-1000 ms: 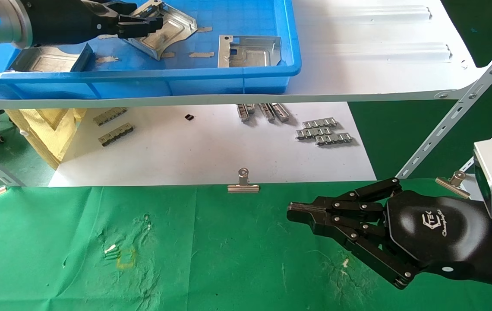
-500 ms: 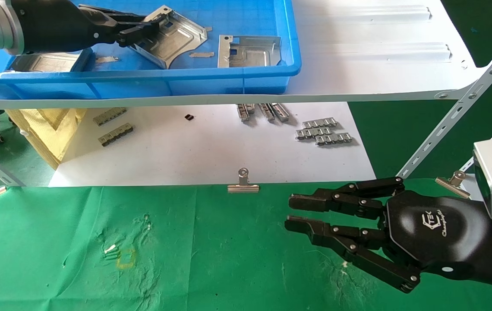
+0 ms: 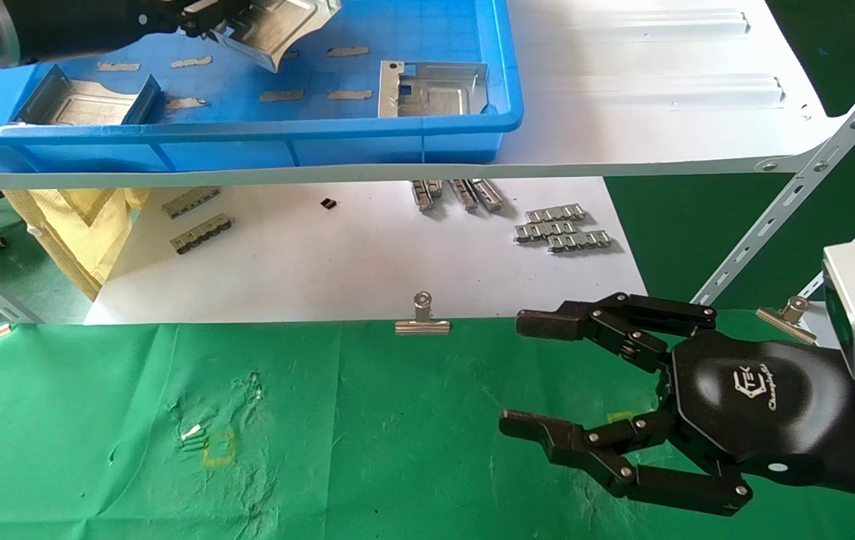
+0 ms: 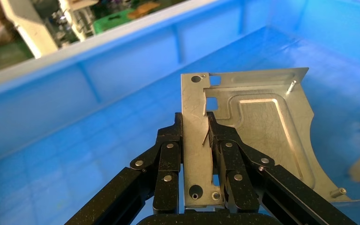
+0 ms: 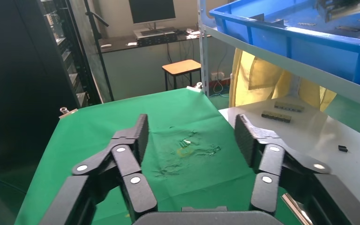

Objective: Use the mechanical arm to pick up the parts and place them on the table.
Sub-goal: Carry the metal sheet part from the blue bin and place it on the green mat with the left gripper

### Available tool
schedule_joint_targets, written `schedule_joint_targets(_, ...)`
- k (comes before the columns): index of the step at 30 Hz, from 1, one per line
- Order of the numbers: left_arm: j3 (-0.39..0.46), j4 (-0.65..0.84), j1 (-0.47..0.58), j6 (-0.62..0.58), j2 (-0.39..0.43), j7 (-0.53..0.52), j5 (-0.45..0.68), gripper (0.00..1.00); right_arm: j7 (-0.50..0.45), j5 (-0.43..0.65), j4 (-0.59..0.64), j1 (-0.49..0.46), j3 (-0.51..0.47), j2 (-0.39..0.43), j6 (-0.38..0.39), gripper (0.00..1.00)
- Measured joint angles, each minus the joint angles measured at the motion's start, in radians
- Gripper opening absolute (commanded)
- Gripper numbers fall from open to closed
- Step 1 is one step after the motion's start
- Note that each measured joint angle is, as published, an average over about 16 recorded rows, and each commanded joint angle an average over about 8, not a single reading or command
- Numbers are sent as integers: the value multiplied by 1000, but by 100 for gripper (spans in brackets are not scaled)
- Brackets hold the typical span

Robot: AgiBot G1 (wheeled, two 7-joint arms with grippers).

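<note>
My left gripper (image 3: pixel 206 19) is at the top left over the blue bin (image 3: pixel 397 135). It is shut on a silvery stamped part (image 3: pixel 277 26) and holds it lifted off the bin floor. In the left wrist view the fingers (image 4: pixel 168 154) clamp the part's edge flange (image 4: pixel 198 140). Two more parts lie in the bin, one at the left (image 3: pixel 86 101) and one at the right (image 3: pixel 431 90). My right gripper (image 3: pixel 525 375) is open and empty, high over the green-cloth table (image 3: pixel 367 450) at the right. It also shows in the right wrist view (image 5: pixel 190 140).
The bin stands on a white metal shelf (image 3: pixel 660 97) with slotted struts (image 3: pixel 795 195). Below it a white paper sheet (image 3: pixel 367 262) carries small ribbed metal strips (image 3: pixel 562 229). Binder clips (image 3: pixel 422 319) hold the cloth's far edge. A yellow square mark (image 3: pixel 219 448) is on the cloth.
My left gripper has lifted the part up, off the bin floor. My right gripper has gone from shut to half open in place.
</note>
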State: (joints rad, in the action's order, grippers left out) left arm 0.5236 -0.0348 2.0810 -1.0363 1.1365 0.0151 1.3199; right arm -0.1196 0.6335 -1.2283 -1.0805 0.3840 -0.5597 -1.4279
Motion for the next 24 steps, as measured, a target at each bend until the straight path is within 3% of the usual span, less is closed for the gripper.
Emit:
schedule_joint_targets(16, -53, -43, -9, -396, -85, 118, -88, 0, 0, 0, 0, 0, 0, 0, 0, 100)
schedule_joint_targets(24, -59, -119, -47, -526, -129, 166, -137, 0, 0, 0, 0, 0, 0, 0, 0, 100)
